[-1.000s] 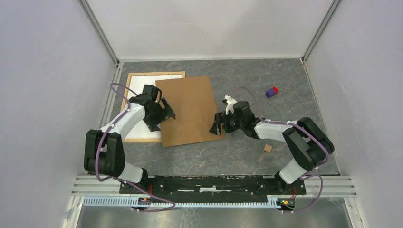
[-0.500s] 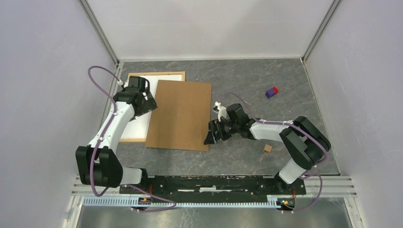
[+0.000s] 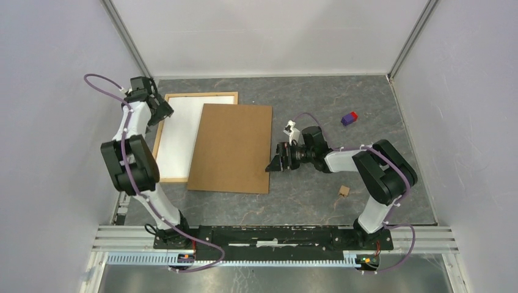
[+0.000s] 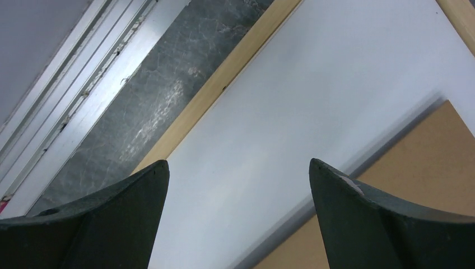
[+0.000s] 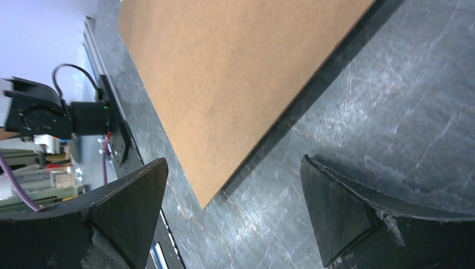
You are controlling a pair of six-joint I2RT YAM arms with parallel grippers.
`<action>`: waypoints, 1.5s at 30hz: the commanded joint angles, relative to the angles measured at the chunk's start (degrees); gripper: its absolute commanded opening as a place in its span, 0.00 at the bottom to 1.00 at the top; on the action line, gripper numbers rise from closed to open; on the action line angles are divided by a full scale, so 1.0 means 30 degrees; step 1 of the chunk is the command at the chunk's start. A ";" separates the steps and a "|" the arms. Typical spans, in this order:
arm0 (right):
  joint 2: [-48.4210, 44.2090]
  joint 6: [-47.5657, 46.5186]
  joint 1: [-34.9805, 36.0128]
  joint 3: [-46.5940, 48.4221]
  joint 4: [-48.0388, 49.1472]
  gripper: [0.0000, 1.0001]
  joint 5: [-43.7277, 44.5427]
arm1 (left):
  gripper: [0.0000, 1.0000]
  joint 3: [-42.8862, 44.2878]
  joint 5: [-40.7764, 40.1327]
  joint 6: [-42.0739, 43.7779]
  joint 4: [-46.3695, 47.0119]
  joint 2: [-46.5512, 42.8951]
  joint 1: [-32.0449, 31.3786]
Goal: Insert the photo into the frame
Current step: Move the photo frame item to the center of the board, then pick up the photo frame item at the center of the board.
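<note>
Swinging out to the far left corner, the left gripper (image 3: 160, 111) is now hanging over the frame's (image 4: 233, 64) upper left end. A second ago it was down at the brown board's (image 3: 231, 148) left edge. Its fingers are standing wide apart with nothing between them.

The board, tilted a second ago, is now lying squarer and further left, covering the frame's right side. A plain white sheet (image 3: 180, 134) is showing inside the rest of the frame.

The right gripper (image 3: 275, 160) is sitting low just beside the board's right edge, near its lower corner, jaws spread and empty.

Only the left arm seems to be letting the board go, so it looks repositioned rather than fitted. It is overlapping the wood strip instead of sitting inside it.

The sunflower photo is not showing in any view. Whether it is lying under the board, or is the white sheet face down, I cannot tell, so the task is looking unfinished.

Counting across the table (image 3: 305, 201):
- one frame
- one white sheet
- one board
- two grippers
- two small blocks at the right, a purple-and-red block (image 3: 349, 118) and a tan cube (image 3: 344, 191)
</note>
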 commanded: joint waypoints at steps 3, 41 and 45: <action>0.2579 0.2433 -0.0317 0.0173 0.4085 0.94 0.0032 | 1.00 0.2381 0.5236 0.1706 0.1243 0.2673 0.2377; 0.7643 1.0379 -0.0456 0.2651 1.6968 0.00 -0.2384 | 1.00 0.1700 0.7467 -0.0656 0.5074 0.3907 0.3355; 0.7831 1.0699 -0.0487 0.2805 1.7326 0.00 -0.2674 | 1.00 0.3507 0.6993 -0.0246 0.3916 0.5097 0.3374</action>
